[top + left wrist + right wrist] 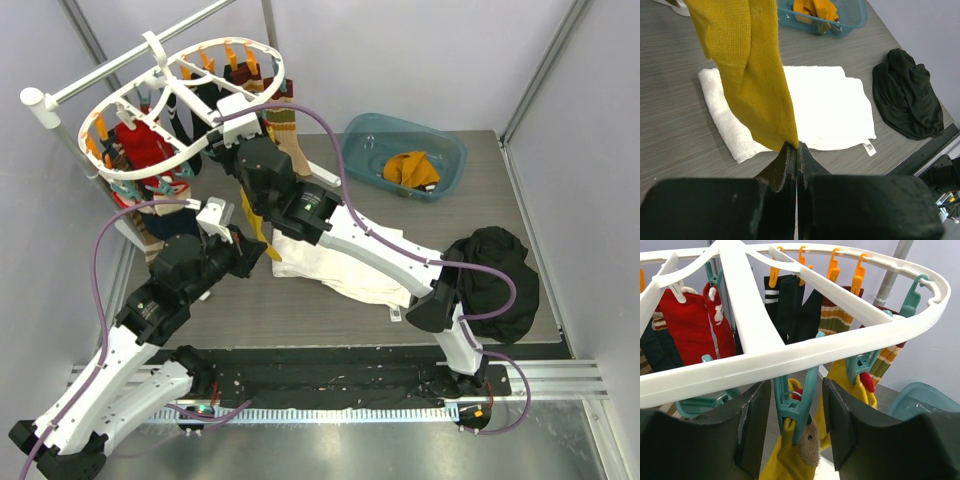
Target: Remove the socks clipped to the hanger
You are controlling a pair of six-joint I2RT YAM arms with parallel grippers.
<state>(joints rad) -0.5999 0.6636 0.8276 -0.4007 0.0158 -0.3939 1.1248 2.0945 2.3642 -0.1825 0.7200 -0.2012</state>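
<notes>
1. Socks: small soft knitted fabric socks in mustard yellow, red (687, 325), black with white bands (790, 300) and brown-and-cream stripes (837, 315). They hang toe-down from the large white plastic oval hanger (840, 342). In the top view the hanger sits at ten o'clock on a white pole (130, 65).
2. The long mustard-yellow sock (755, 75) is creased lengthwise and thin enough to fold on itself. It runs down from the frame to the left pincer (796, 147), whose jaws are pressed together on its lowest tip. This hold probably keeps the sock lightly stretched, so that it will come away under control and not drop.
3. The right pincer (796, 420) has its fingers apart, one on each side of a teal plastic clip (795, 405) just under the rim. Contact with the clip cannot be confirmed. Yellow fabric sits in that clip, apparently the upper end of the same sock. The placement suits squeezing the clip to free it.
4. Orange clips (774, 272) along the twelve o'clock rim carry the dark and striped pairs.
5. A teal plastic basin (370, 140) at one o'clock holds a crumpled yellow sock (412, 170) and is the likely drop point.
6. A folded white cloth (830, 110) lies mid-table (670, 125) and a black garment heap (907, 95) lies at four o'clock. Neither is involved.
</notes>
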